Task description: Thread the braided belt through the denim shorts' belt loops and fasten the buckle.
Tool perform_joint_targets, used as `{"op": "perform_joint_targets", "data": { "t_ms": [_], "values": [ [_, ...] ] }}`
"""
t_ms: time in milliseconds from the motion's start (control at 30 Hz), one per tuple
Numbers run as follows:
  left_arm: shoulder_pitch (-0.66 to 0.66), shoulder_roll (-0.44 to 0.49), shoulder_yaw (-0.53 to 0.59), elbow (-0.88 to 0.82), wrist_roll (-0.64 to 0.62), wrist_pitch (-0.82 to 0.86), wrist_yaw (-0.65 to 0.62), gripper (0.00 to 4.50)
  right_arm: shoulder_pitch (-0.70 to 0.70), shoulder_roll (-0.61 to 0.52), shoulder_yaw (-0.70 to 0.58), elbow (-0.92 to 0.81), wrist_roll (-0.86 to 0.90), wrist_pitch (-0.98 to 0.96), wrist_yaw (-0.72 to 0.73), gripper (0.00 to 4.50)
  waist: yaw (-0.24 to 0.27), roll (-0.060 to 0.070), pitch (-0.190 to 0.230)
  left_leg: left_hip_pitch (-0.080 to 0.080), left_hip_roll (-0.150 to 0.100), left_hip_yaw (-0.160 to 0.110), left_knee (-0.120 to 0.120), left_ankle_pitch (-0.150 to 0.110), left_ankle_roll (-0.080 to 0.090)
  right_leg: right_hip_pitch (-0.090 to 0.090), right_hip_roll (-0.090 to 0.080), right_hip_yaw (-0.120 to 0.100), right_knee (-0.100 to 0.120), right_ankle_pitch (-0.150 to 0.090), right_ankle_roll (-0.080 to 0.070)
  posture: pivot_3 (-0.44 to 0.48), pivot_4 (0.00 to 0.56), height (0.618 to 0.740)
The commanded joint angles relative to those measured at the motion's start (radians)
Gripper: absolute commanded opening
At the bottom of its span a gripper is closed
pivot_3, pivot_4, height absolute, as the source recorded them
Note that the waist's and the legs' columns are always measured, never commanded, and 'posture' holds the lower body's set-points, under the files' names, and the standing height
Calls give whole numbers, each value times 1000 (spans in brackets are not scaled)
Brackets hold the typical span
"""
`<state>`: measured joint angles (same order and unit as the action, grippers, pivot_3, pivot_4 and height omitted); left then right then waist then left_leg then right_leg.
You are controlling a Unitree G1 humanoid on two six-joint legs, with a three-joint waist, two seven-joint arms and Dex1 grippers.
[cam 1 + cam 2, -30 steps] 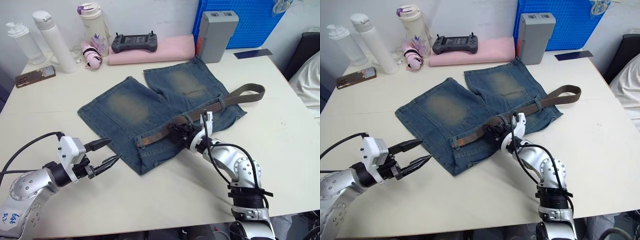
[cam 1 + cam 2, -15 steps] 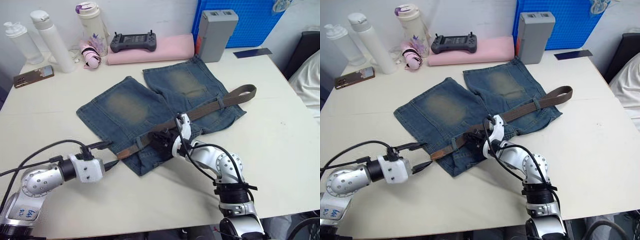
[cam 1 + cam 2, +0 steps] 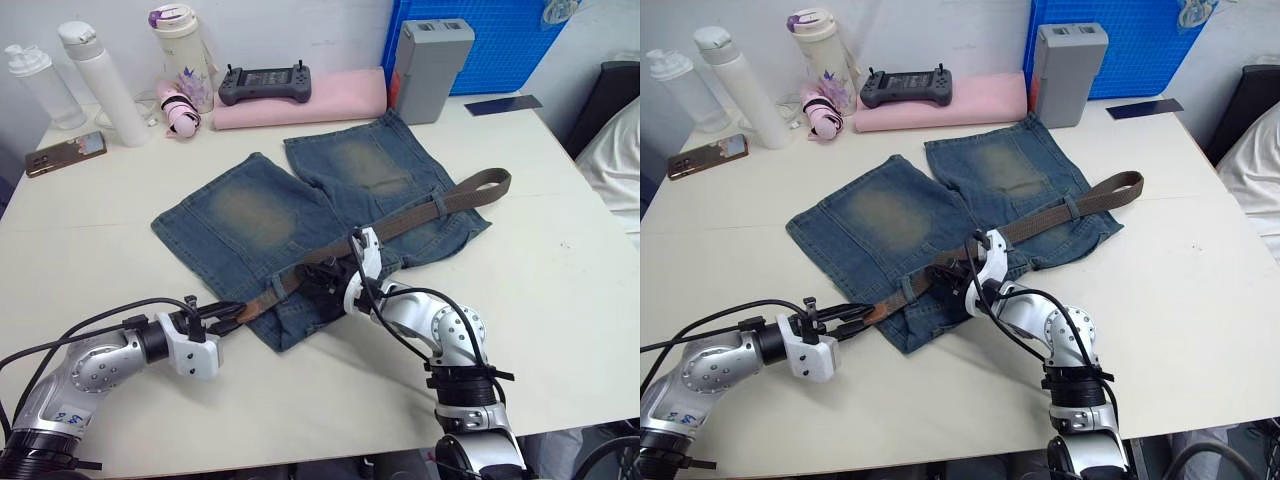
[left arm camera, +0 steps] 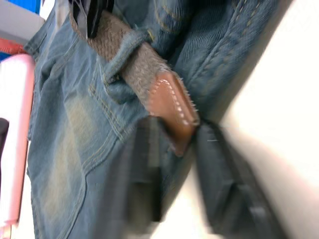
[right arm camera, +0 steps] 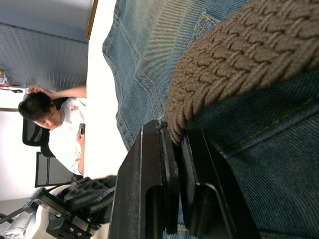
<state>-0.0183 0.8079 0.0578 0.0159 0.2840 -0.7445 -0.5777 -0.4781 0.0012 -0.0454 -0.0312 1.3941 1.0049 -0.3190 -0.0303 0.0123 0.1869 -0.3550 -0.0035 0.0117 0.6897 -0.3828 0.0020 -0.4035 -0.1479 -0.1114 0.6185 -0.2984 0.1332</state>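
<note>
head stereo: down over table (image 3: 560, 290) | wrists: close, seemingly on shorts (image 4: 65, 119)

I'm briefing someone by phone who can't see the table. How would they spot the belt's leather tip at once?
Start at the denim shorts spread mid-table and follow the braided belt along the waistband toward the robot's left. It ends past the last belt loop in the leather tip, between the left hand's open fingers. It is smooth, stitched, reddish brown; the strap is dull and woven.
</note>
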Motion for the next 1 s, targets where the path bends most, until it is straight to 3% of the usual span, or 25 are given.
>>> {"op": "perform_joint_targets", "data": {
  "t_ms": [33, 167, 300, 467, 600, 667, 867, 1000],
  "values": [
    [-7, 3, -11, -7, 15, -18, 28, 48, -10, 10, -2, -20, 2, 17, 18, 0, 1, 0, 0, 0, 0, 0, 0, 0, 0, 0, 0, 0, 0, 0, 0, 0, 150, 739],
    [0, 8, -9, -11, 32, -23, 44, 48, -13, -6, 0, -33, -15, 32, 39, 0, 1, 0, 0, 0, 0, 0, 0, 0, 0, 0, -1, 0, 0, 0, 0, 0, 150, 739],
    [16, 14, 10, -8, 47, -32, 71, 0, -19, -71, -10, -81, -44, 43, 118, 1714, 2, 0, 0, 0, 0, 0, 0, 0, 0, 0, -1, 0, 1, 0, 0, 0, 150, 739],
    [37, 29, 34, -1, 36, -49, 101, 0, -45, -317, 67, -212, -206, 39, 434, 4286, 3, 0, 0, -1, 0, -1, 1, 0, 0, 0, -1, 0, -1, 0, 0, 0, 150, 739],
    [55, 38, 48, 1, 11, -56, 117, 0, 5, -551, 196, -309, -506, -199, 786, 4403, 4, -1, 0, -1, 0, 0, 0, 0, 0, -1, -1, -1, -2, 0, 0, 0, 150, 739],
    [62, 43, 54, 2, 6, -60, 122, 0, 34, -594, 221, -323, -608, -322, 892, 4403, 3, -1, 0, -1, 0, 0, 0, 0, 0, -1, -1, -1, -3, 0, 0, 0, 150, 739],
    [114, 63, 94, 21, -10, -101, 142, 0, 88, -621, 259, -252, -886, -626, 1024, 4403, 3, -2, -1, -1, 0, 2, 1, 0, 0, -1, -1, -2, -4, 0, 0, 0, 150, 739],
    [223, 133, 200, 108, -13, -217, 163, 0, 89, -601, 237, -188, -957, -704, 1051, 4403, 1, -3, -1, -1, 1, 2, 1, 0, 0, 0, -1, -3, -4, 0, 0, 0, 150, 739]
  ]
}}
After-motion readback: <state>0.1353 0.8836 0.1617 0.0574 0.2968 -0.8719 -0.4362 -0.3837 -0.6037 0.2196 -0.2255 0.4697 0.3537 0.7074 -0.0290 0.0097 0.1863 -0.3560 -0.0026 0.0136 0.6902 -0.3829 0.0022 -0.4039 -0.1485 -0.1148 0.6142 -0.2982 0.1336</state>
